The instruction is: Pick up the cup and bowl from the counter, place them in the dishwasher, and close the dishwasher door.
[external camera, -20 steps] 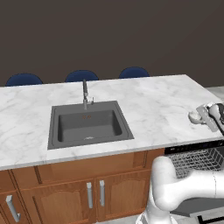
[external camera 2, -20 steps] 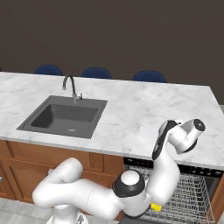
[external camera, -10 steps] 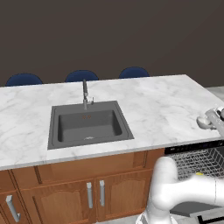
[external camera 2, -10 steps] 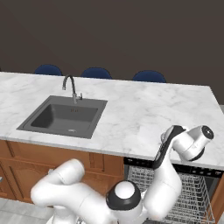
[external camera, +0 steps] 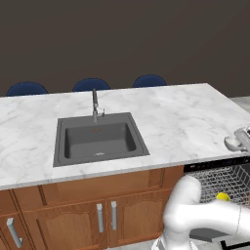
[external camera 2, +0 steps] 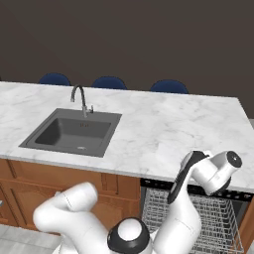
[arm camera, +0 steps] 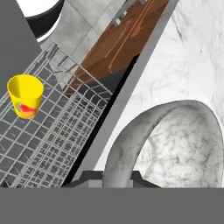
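A: What has changed in the last second?

B: My hand has edged out to the counter's (external camera: 161,117) front edge and now hangs close to the open dishwasher (external camera 2: 218,218); the sink (external camera: 97,139) and faucet (external camera: 95,103) sit as they did.

A: Left to right, what do you see from the hand?

B: The cup (arm camera: 25,95) stands in the rack (arm camera: 52,144) at the left. Then the dark control strip, then the marble edge. At the right, close to me, is the bowl (arm camera: 170,140).

A: And your claw (arm camera: 117,177)?

B: Pinched tight on the bowl's rim, bowl hanging tilted.

A: How should you finish this well?

B: I judge I should carry it fully past the counter edge, lower it over bare rack well apart from the cup, level it, and release only once it rests on the wires. Otherwise it could clip the strip or knock the cup.
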Controlling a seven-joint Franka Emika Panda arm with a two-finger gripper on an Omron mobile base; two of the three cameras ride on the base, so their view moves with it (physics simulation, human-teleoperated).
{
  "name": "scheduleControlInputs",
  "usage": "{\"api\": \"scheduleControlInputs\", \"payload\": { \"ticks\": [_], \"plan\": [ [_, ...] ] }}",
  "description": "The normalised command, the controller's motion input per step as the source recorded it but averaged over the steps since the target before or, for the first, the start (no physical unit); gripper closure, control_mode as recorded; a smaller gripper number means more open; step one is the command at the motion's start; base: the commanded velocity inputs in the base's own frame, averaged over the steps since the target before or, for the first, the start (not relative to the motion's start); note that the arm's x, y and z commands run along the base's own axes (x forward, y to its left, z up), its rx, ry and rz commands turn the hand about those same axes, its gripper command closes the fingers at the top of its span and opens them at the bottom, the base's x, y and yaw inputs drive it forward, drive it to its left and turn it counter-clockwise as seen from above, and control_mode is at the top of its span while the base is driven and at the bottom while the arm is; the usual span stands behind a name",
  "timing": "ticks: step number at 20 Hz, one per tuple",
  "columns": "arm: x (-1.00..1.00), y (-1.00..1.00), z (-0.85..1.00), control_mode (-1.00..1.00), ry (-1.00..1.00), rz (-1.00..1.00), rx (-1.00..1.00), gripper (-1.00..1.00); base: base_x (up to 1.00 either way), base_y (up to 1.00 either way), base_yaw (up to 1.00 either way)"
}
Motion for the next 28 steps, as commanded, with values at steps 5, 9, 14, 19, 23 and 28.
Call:
{"api": "scheduleControlInputs", "payload": {
  "ticks": [5,9,14,19,23,28],
  "plan": [
    [-0.45,0.0,-0.08,-1.0,0.0,0.0,-0.07,1.0,0.0,0.0,0.0],
    [-0.42,0.0,-0.2,-1.0,0.0,0.0,-0.04,1.0,0.0,0.0,0.0],
    [-0.32,0.0,-0.29,-1.0,0.0,0.0,-0.04,1.0,0.0,0.0,0.0],
    [-0.16,0.0,-0.51,-1.0,0.0,0.0,-0.03,1.0,0.0,0.0,0.0],
    [-0.02,-0.08,-0.54,-1.0,0.0,0.0,-0.06,1.0,0.0,0.0,0.0],
    [0.0,-0.23,-0.54,-1.0,0.0,0.01,-0.03,1.0,0.0,0.0,0.0]
  ]
}}
